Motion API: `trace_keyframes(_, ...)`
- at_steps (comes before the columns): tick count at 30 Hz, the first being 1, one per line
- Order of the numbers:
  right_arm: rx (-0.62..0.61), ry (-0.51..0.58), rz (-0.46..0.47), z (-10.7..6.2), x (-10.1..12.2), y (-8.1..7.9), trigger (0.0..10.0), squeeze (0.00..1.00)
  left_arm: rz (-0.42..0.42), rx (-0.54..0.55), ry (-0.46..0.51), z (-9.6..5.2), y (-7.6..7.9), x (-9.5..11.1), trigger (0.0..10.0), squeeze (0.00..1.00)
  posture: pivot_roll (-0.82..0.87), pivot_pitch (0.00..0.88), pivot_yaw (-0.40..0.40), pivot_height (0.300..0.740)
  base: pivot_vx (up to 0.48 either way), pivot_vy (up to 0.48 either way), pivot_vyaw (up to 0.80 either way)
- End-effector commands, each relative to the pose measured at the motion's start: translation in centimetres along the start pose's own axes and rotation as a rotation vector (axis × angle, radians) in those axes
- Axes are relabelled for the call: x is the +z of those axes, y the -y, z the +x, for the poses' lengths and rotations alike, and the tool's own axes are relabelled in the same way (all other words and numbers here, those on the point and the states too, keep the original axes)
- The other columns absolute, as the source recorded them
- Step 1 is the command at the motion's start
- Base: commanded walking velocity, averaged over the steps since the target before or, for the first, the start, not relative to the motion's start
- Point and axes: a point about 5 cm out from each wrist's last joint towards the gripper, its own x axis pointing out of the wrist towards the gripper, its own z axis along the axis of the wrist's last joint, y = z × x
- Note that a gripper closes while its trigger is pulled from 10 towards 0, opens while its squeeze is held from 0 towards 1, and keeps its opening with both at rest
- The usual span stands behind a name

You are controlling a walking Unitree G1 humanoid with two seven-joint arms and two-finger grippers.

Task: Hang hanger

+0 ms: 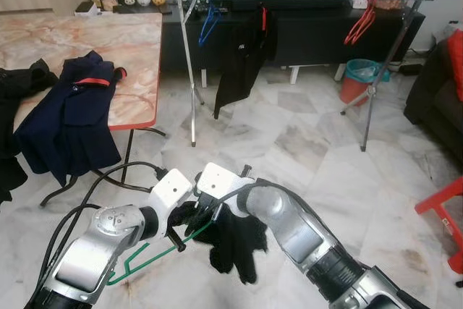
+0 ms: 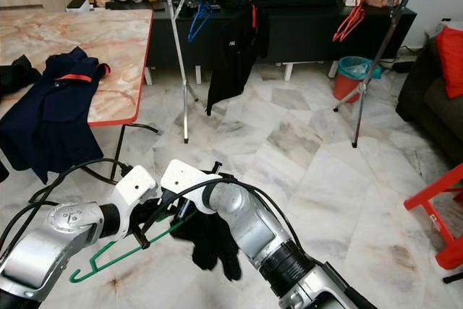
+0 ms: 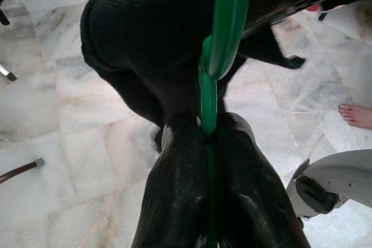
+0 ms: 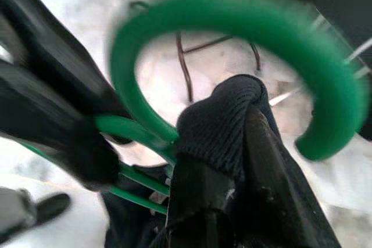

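Two grippers were brought together low over the marble floor: the left gripper was clamped on the thin green plastic hanger, while the right gripper was closed on the black knitted garment draped there.

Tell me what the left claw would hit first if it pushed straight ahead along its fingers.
Probably the black knit garment draped on the green hanger that the left claw grips; past it, marble floor. Depth is unclear.
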Motion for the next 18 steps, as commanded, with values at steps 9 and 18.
trace_keyframes(9, 0.126, 0.144, 0.153, -0.1, 3.8, -2.0, 10.0, 0.00, 0.033, -0.031, -0.007, 0.0, 0.3, 0.4, 10.0, 0.00, 0.14, 0.000, -0.036, 0.740, 0.000, 0.000, 0.00)
trace_keyframes(18, -0.247, -0.132, 0.039, -0.6, -0.7, 3.1, 10.0, 0.00, 0.073, 0.062, -0.130, -0.3, -0.9, -0.9, 10.0, 0.00, 0.14, 0.000, -0.039, 0.740, 0.000, 0.000, 0.00)
